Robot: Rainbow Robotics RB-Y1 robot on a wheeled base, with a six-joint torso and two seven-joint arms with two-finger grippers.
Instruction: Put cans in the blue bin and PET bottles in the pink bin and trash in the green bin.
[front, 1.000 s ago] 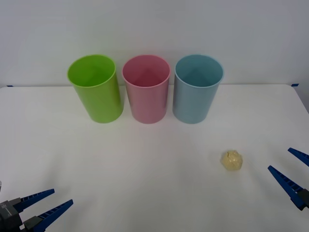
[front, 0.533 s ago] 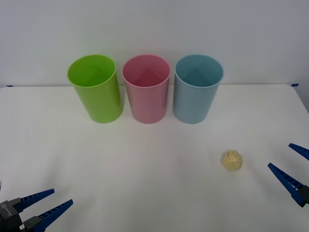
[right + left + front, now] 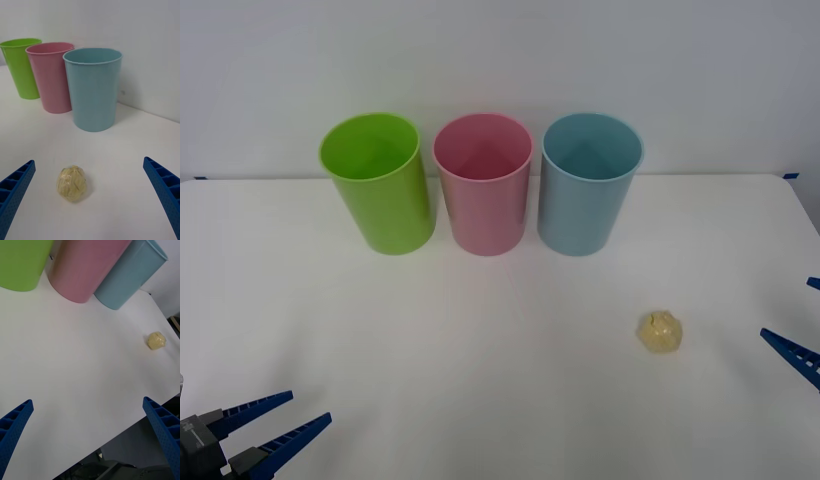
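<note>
Since a second ago the right gripper (image 3: 808, 325) has slid outward toward the table's right edge, so less of its blue fingers shows in the front view, while the trash (image 3: 659, 331) has not shifted. That single pale yellow wad lies on the white table (image 3: 480, 340), in front of and a little right of the blue bin (image 3: 589, 185), well apart from it. It sits to the inside of the right gripper, and in the right wrist view the trash (image 3: 72, 183) lies between the spread fingers, nearer one of them; being roughly round, it offers no long axis. The right arm is plainly nearer. The left gripper (image 3: 265, 425) waits spread and empty at the near left corner. Three bins stand in a row: the green bin (image 3: 378, 185), the pink bin (image 3: 483, 187), then blue.
</note>
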